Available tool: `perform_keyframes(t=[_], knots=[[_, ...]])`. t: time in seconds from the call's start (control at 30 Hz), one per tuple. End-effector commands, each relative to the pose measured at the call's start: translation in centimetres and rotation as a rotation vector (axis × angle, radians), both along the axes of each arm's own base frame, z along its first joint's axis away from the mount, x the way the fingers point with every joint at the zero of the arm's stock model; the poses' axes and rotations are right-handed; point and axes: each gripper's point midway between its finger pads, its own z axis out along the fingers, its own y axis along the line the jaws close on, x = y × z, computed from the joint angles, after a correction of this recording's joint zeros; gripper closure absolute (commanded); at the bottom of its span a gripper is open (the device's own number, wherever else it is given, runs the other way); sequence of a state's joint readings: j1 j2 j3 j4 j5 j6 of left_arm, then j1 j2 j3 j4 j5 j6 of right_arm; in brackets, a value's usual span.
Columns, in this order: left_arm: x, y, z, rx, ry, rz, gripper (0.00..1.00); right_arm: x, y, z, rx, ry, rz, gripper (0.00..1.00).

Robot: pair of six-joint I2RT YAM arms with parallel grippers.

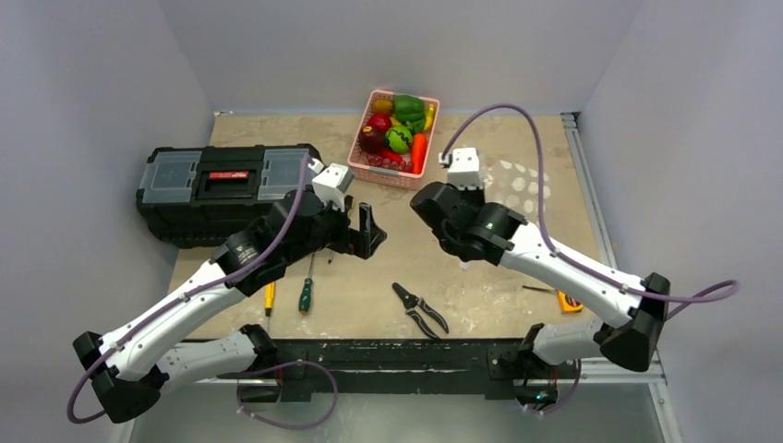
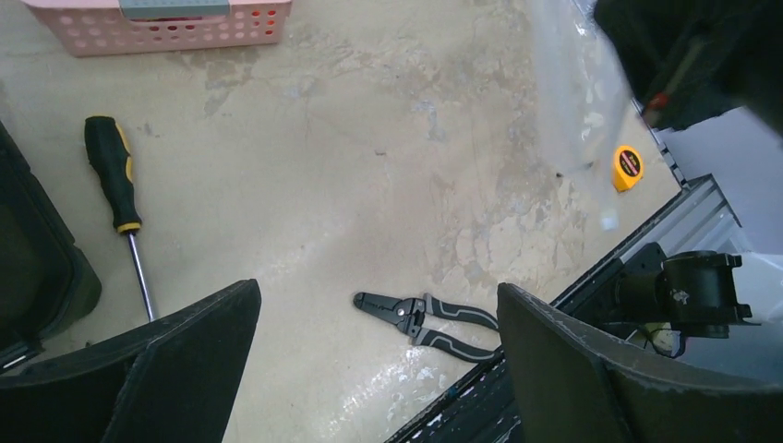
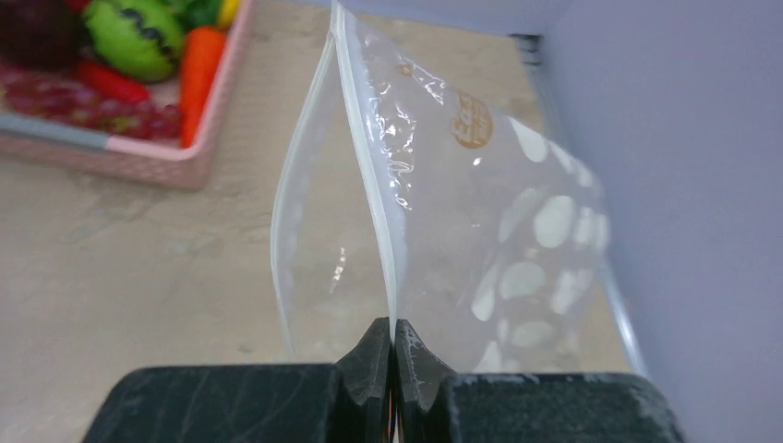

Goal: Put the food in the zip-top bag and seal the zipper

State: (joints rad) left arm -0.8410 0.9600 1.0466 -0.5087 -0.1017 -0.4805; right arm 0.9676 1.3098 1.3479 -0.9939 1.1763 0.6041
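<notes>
Near edge: a black rail [image 1: 397, 355] runs along the front of the desk [image 1: 480, 286], with both arm bases at its ends.
Far left: a black toolbox [image 1: 226, 189] sits closed on the desk, its lid set with clear compartments.
Left arm: the left arm [image 1: 185, 309] reaches in over the desk just right of the toolbox.
Screwdrivers: a yellow-handled screwdriver [image 1: 270, 297] and a green-handled screwdriver [image 1: 306, 293] lie side by side, near the front, under that arm.
Left jaws: spread wide apart and holding nothing, hanging over bare desk with the pliers below them in the wrist view.
Pink basket: the pink basket [image 1: 367, 167] stands at the far middle of the desk.
Food: all of the food lies in the basket, with a green pepper [image 1: 409, 108] at the far end, a green round fruit [image 1: 399, 138] in the middle, a red fruit [image 1: 379, 122] and a maroon fruit [image 1: 371, 140] on the left and a carrot [image 1: 419, 149] along the right wall.
Pliers: black-handled pliers [image 1: 420, 309] lie near the front, between the two arms.
Right jaws: pressed together on the bag's rim strip.
Zip-top bag: the zip-top bag [image 3: 480, 231] is held up off the desk, right of the basket, clear with white spots.
Zipper: one side of the zipper [image 3: 369, 185] runs into the right jaws, while the other side bows away to the left, so the mouth gapes.
Far right: a yellow tape measure [image 1: 570, 301] lies beside the right arm [image 1: 554, 263].
</notes>
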Motion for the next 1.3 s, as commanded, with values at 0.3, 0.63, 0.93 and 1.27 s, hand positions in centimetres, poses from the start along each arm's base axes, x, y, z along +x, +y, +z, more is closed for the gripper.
perform_keyframes(t=[0.3, 0.63, 0.93, 1.27], knots=[[2.8, 2.6, 0.2, -0.053, 0.119, 0.176, 0.0, 6.7, 13.3, -10.8, 0.464, 0.14, 0.515, 1.0], [9.9, 0.1, 1.6, 0.001, 0.107, 0.236, 0.0, 6.8, 6.5, -9.9, 0.528, 0.037, 0.347, 1.0], [19.7, -2.5, 0.1, 0.2, 0.031, 0.3, 0.0, 7.9, 1.9, -10.2, 0.642, 0.015, 0.21, 1.0], [31.0, -2.1, -2.8, 0.254, -0.032, 0.54, 0.02, 8.2, 3.0, -11.4, 0.658, 0.07, 0.247, 1.0]])
